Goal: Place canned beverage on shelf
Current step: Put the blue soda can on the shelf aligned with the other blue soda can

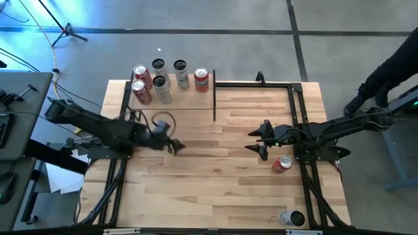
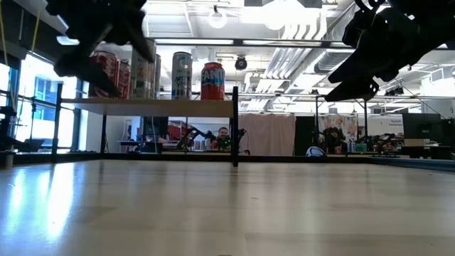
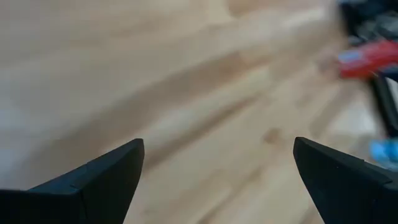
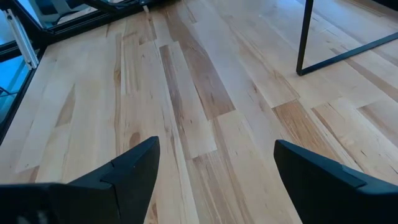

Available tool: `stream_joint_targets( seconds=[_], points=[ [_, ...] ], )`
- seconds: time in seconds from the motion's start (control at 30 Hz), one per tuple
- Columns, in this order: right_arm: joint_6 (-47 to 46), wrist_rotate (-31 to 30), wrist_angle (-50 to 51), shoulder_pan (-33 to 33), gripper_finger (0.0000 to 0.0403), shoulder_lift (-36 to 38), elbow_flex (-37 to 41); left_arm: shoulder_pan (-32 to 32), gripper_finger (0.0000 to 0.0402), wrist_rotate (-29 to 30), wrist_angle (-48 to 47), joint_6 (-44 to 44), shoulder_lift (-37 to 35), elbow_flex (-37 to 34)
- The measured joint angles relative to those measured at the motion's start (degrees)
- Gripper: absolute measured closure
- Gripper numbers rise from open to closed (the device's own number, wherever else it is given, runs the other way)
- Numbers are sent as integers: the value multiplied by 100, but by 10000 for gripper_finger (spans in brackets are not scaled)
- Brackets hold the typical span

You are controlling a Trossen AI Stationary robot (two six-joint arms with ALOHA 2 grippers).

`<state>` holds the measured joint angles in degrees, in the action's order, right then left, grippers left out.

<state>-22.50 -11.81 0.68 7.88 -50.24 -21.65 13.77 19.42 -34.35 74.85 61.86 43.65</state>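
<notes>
Shelf (image 1: 176, 94): small pale board on thin black posts at the far left part of the surface (image 1: 215, 189); six cans standing on it, among them a red Fanta can (image 1: 202, 79) at its right end.
Cans not yet shelved: red can (image 1: 281, 163) standing upright on the surface, just beside the right arm's base frame; silver can (image 1: 292, 218) standing upright near the front right corner.
Left tool (image 1: 175, 147): fingers spread wide, nothing between them; hangs over the surface just in front of the shelf, well apart from both loose cans.
Right tool (image 1: 257, 140): fingers partly apart, empty; only bare planks between them in its wrist view; hovers right of centre, near the red can but not over it.
Step in hand: judged a gap between placings, with both tools empty and a next can to be fetched.
Next move: likely a reach for the standing red can, closest to the right tool; calls for lining the fingers across the can's round body, then standing it upright on the shelf's little remaining room.
Risk: a standing can may tip when touched.
</notes>
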Motion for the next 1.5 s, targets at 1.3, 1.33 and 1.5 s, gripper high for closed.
stream_joint_targets(
  seconds=[1.3, 1.33, 1.5],
  points=[
    [0, 0, 43, -2, 100, 0, 0, 3016, 14, 1638, 6759, -5156, 2623, 8],
    [1, 0, 41, -1, 100, 0, 0, 3071, 14, 1641, 6760, -5157, 2623, 8],
    [376, 128, -198, -3, 100, 0, 0, 3220, 14, 1763, 6753, -4840, 2623, 8]
  ],
)
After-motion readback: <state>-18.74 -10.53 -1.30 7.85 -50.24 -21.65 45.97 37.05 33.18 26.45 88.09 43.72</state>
